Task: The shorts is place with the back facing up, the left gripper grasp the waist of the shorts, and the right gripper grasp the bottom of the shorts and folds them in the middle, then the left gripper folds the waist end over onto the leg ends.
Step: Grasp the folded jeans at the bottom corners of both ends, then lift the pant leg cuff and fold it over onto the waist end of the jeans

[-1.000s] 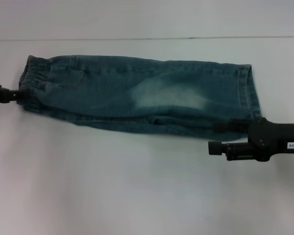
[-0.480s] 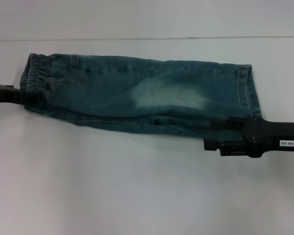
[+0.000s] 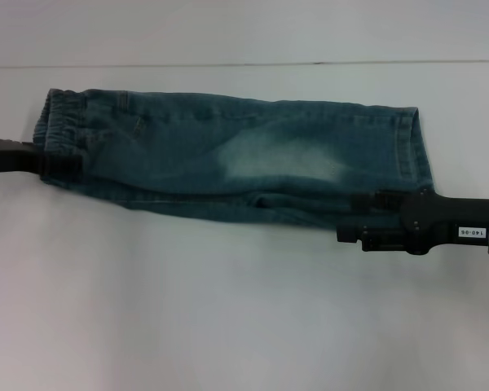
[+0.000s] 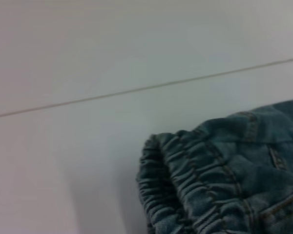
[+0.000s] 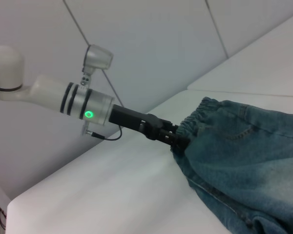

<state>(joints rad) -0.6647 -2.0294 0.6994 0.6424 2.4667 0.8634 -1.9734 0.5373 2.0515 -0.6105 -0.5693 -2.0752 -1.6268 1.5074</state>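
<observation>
The blue denim shorts point(image 3: 228, 155) lie folded lengthwise on the white table point(image 3: 228, 309), with the elastic waist at the left and the leg ends at the right. My left gripper point(image 3: 69, 163) reaches in from the left and overlaps the near corner of the waistband; the right wrist view shows the left gripper point(image 5: 178, 139) at the edge of the shorts point(image 5: 244, 156). My right gripper point(image 3: 359, 217) is at the near right corner by the leg hem and is open, one finger over the denim and the other beside it. The left wrist view shows the gathered waistband point(image 4: 185, 185) and part of the shorts' front.
A thin seam line point(image 3: 244, 63) crosses the table behind the shorts. White tabletop stretches in front of the shorts toward me. The left arm's grey wrist with a green light point(image 5: 88, 114) hangs over the table's left side.
My left gripper has slid right, from beside the waistband to over its corner. My right gripper has moved slightly farther from me and left, toward the leg hem.
</observation>
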